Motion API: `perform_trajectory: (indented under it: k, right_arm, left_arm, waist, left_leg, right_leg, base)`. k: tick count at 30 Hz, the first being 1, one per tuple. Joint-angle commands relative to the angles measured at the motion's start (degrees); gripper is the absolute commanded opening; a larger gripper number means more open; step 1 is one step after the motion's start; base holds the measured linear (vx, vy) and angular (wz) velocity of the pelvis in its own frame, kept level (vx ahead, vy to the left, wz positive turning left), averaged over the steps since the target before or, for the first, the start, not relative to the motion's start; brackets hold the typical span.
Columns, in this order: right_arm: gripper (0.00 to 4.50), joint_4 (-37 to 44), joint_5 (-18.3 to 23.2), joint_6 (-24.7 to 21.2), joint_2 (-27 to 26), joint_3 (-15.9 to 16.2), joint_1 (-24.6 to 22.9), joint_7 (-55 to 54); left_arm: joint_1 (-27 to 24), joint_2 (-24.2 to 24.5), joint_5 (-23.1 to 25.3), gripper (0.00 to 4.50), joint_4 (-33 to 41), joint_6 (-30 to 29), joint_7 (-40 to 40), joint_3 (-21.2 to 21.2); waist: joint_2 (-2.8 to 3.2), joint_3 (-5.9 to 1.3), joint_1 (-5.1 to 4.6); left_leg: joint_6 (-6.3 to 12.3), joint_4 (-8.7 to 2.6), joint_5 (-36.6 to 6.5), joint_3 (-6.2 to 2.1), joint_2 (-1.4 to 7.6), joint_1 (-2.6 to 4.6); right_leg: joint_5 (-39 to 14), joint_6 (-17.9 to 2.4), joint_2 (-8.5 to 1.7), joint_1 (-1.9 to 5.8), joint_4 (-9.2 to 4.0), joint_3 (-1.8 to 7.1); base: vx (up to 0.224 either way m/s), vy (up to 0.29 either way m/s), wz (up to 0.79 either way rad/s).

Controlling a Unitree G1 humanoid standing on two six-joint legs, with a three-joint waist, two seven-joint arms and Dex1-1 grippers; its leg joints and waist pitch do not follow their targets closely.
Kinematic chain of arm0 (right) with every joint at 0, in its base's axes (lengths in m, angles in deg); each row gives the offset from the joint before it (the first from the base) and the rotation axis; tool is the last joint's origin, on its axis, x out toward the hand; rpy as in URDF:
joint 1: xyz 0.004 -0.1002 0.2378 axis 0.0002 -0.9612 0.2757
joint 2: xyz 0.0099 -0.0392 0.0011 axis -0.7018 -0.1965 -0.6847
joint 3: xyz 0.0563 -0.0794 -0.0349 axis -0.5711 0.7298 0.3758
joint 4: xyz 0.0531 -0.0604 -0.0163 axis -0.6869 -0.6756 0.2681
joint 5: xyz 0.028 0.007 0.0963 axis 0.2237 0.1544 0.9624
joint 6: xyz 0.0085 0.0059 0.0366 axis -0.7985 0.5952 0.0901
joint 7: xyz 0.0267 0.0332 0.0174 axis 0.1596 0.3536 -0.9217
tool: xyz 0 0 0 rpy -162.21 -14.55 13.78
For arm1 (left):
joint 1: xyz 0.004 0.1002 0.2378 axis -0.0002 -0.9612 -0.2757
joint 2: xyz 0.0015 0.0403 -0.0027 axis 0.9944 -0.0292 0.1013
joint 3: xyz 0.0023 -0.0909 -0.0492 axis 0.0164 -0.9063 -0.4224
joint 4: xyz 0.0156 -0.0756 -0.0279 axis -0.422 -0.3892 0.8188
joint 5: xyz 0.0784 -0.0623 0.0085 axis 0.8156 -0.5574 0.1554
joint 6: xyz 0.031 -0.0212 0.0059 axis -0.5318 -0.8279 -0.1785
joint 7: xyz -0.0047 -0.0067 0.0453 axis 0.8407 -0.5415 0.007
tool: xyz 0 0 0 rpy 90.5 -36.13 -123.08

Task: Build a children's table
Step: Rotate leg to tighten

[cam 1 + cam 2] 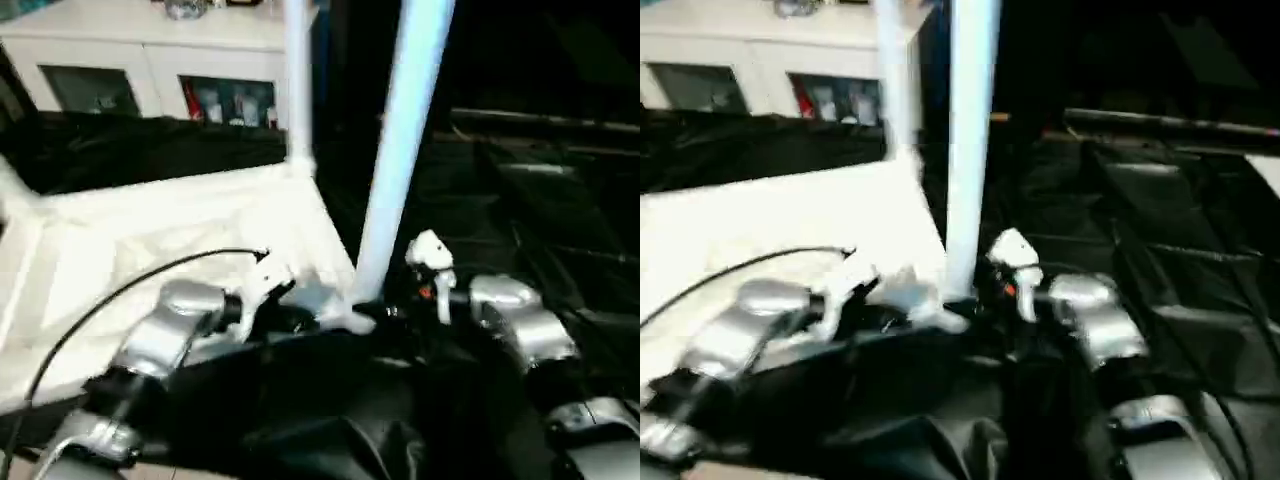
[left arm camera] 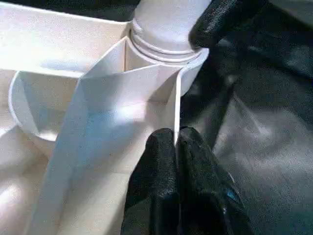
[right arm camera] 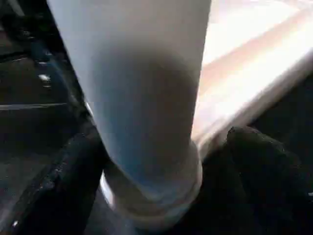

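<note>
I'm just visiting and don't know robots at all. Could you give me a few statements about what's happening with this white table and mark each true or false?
1. The children's table lies upside down, its ribbed underside facing up. True.
2. No leg is fitted yet. False: a near leg stands in its corner socket, and another leg rises at the far corner.
3. The left tool is shut on a thin rib of the table. True: its two black fingers pinch the rib's edge.
4. The right tool is clamped tight on the near leg. False: its fingers stand apart on either side of the leg.
5. A white cabinet with glass fronts stands behind the table. True.
</note>
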Motion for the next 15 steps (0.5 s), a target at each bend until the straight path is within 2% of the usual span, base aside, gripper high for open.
perform_trajectory:
  k: [1,2,4,5,7,8,10,14,15]
  right_arm:
    - [4.11,1.5,1.1,-0.6,1.2,-0.1,-0.4,1.2]
    - [4.11,2.1,1.3,-1.0,2.3,0.8,-0.8,3.2]
    - [4.11,2.1,0.9,-0.7,2.6,1.4,-1.0,3.8]
    - [4.11,1.9,0.6,-0.5,2.5,1.6,-1.1,3.9]
    - [4.11,1.8,0.6,-0.6,2.2,1.6,-1.0,4.0]
    - [3.97,1.9,0.8,-1.0,1.9,1.6,-1.1,4.2]
    - [3.87,2.0,0.8,-1.2,1.6,1.6,-1.1,4.3]
    - [3.41,2.4,1.4,-1.8,0.8,2.3,-1.2,4.4]
    - [3.41,2.4,1.4,-1.8,0.8,2.3,-1.2,4.4]
  left_arm:
    - [-1.7,0.6,-0.6,0.00,0.3,-1.6,3.3,2.7]
    - [-2.3,1.6,-0.8,0.00,0.8,-1.7,4.1,2.5]
    - [-2.5,1.7,-0.8,0.00,0.7,-1.5,4.1,2.3]
    - [-2.6,1.8,-0.7,0.00,0.5,-1.0,3.6,2.1]
    - [-2.7,1.9,-0.8,0.00,0.6,-1.1,3.5,2.0]
    - [-2.7,1.9,-0.9,0.00,0.8,-1.2,3.4,2.0]
    - [-2.6,1.8,-1.0,0.00,0.8,-1.2,3.3,2.0]
    - [-2.4,1.4,-1.2,0.00,1.1,-1.5,2.8,2.0]
    - [-2.4,1.4,-1.2,0.00,1.0,-1.5,2.8,2.0]
  waist:
    - [-0.34,-3.92,-0.03]
    - [-0.28,-4.02,0.23]
    - [-0.27,-3.87,0.33]
    - [-0.26,-3.78,0.33]
    - [-0.28,-3.57,0.35]
    - [-0.40,-3.52,0.34]
    - [-0.36,-3.47,0.33]
    - [-0.43,-3.60,0.28]
    - [-0.45,-3.61,0.27]
  left_leg:
    - [4.55,-3.18,-7.7,-0.44,2.28,0.02]
    - [5.51,-2.82,-5.8,-0.37,2.24,-0.07]
    - [5.93,-2.77,-6.9,-0.24,2.19,-0.08]
    - [5.76,-2.84,-7.6,-0.25,2.17,-0.11]
    - [4.20,-3.11,-10.5,-0.37,2.25,-0.05]
    - [3.56,-3.23,-11.3,-0.43,2.31,0.05]
    - [2.94,-3.32,-12.0,-0.45,2.33,0.15]
    - [2.70,-3.28,-11.1,-0.51,2.29,0.02]
    - [2.79,-3.26,-10.8,-0.50,2.27,0.00]
  right_leg:
    - [-5.1,-15.3,-2.80,2.94,-2.42,2.76]
    - [-1.6,-16.3,-2.65,2.79,-1.91,2.76]
    - [-2.7,-16.3,-2.69,2.68,-2.12,2.76]
    - [-4.0,-16.1,-2.73,2.69,-2.28,2.76]
    - [-9.4,-14.7,-2.96,2.73,-2.82,2.81]
    - [-11.3,-14.0,-2.99,2.67,-2.99,2.84]
    - [-13.0,-13.4,-2.97,2.57,-3.16,2.90]
    - [-12.1,-13.1,-2.94,2.65,-2.99,2.90]
    - [-11.6,-13.2,-2.91,2.66,-2.94,2.90]
  base:
    - [0.000,0.000,0.00]
    - [0.000,0.000,0.00]
    - [0.000,0.000,0.00]
    - [0.000,0.000,0.00]
    - [0.000,0.000,0.00]
    - [0.000,0.000,0.00]
    - [0.000,0.000,0.00]
    - [0.000,0.000,0.00]
    - [0.000,0.000,0.00]
